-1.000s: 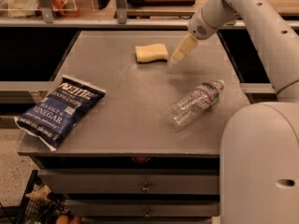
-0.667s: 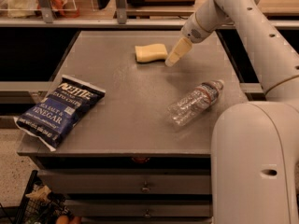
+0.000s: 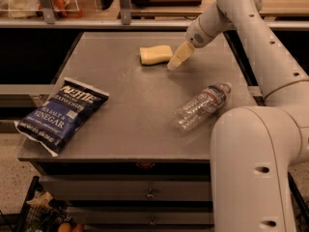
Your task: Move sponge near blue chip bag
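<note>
My gripper [image 3: 172,65] hangs over the far part of the grey table [image 3: 130,105], angled down and to the left from my white arm [image 3: 251,30], which reaches in from the right side of the view. Its cream-coloured tip is low over the tabletop, just beside the right end of the sponge [image 3: 155,54]. From this angle the gripper reads as one tapered shape, so I cannot tell whether it is open or closed, nor whether it touches the sponge. The sponge is a small pale yellow block with rounded edges. It lies flat on the far half of the table, a little right of the middle, with its long side running left to right. The blue chip bag [image 3: 63,115] lies well apart from it at the near left corner, face up with white lettering, and its lower edge juts slightly over the table's rim. A clear plastic water bottle [image 3: 202,106] lies on its side toward the right of the table, with its cap pointing to the far right, between my gripper and the big rounded body of my arm in the foreground. Drawers [image 3: 149,193] sit under the tabletop.
</note>
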Robot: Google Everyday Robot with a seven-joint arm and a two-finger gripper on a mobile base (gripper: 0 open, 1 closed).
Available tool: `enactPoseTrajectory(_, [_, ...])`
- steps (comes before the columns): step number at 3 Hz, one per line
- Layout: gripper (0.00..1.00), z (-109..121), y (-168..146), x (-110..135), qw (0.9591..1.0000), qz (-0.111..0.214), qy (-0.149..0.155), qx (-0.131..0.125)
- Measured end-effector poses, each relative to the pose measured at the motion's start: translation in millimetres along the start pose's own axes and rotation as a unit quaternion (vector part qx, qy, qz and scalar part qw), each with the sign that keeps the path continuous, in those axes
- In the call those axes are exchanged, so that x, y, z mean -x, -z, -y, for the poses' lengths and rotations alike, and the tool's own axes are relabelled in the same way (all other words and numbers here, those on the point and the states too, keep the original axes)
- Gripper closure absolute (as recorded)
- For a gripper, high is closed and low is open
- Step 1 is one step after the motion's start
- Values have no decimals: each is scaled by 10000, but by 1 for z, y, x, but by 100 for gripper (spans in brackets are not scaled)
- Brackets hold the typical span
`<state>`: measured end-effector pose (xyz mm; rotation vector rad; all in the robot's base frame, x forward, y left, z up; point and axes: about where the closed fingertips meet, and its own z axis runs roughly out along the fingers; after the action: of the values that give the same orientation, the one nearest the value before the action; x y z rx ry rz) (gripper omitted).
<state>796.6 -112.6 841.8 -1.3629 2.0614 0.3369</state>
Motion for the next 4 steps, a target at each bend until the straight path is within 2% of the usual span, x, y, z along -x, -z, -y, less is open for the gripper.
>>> enactPoseTrajectory(2, [0, 3, -14, 6, 9998, 94, -149, 88])
enactPoseTrajectory(4, [0, -9, -28, 33, 9985, 369, -155, 374])
